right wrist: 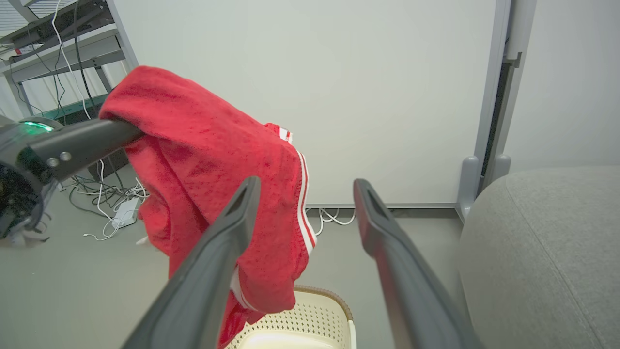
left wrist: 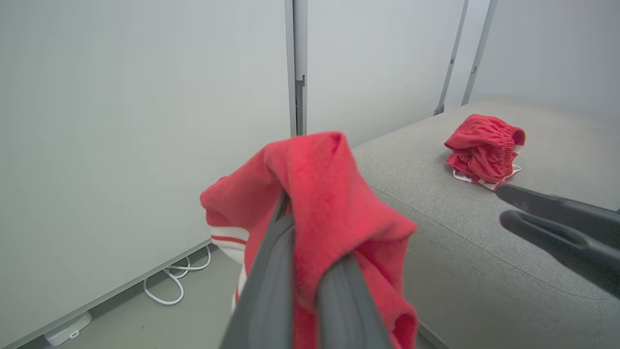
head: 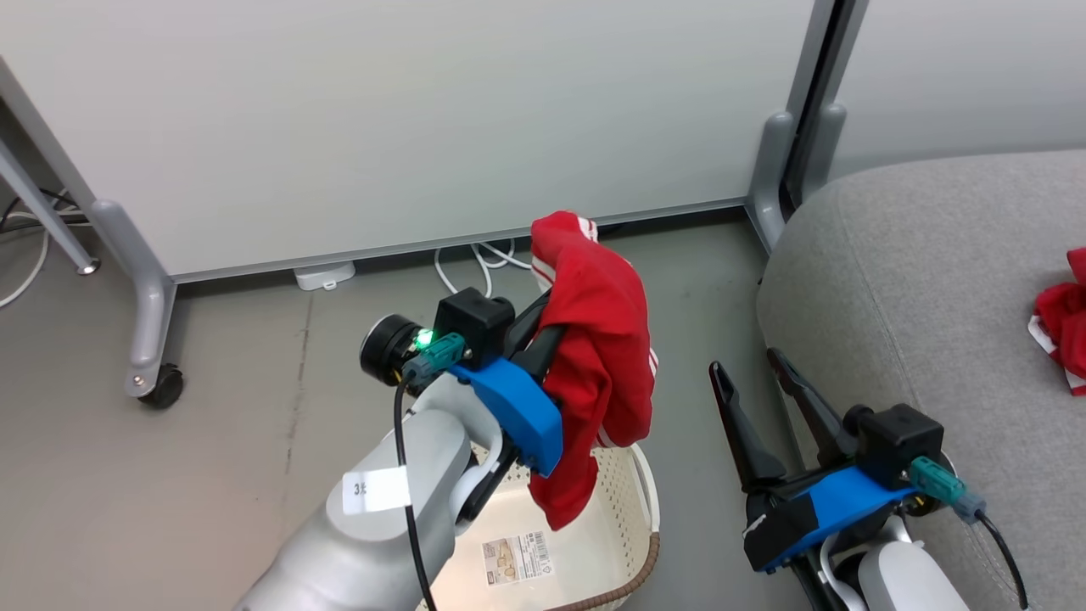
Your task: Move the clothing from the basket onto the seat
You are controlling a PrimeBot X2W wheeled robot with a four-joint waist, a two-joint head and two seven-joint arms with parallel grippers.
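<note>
Head view showed the left gripper (head: 543, 327) clamped on a red striped garment (head: 598, 339) hanging above the basket (head: 649, 552), right gripper (head: 747, 363) spread empty beside the seat (head: 916, 280); loosely draped cloth could slide off mid-swing.

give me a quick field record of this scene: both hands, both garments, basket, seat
seat: large grey fabric-upholstered cushion, on the robot's right
basket: oval cream-white perforated plastic basket on the floor, sticker on its bottom showing
left hand: shut on soft bright-red striped fabric garment, held above the basket
right hand: open, holding nothing, between basket and seat
second garment: crumpled bright-red fabric garment with elastic waistband, lying on the seat
task state: one garment on seat, one not yet placed
</note>
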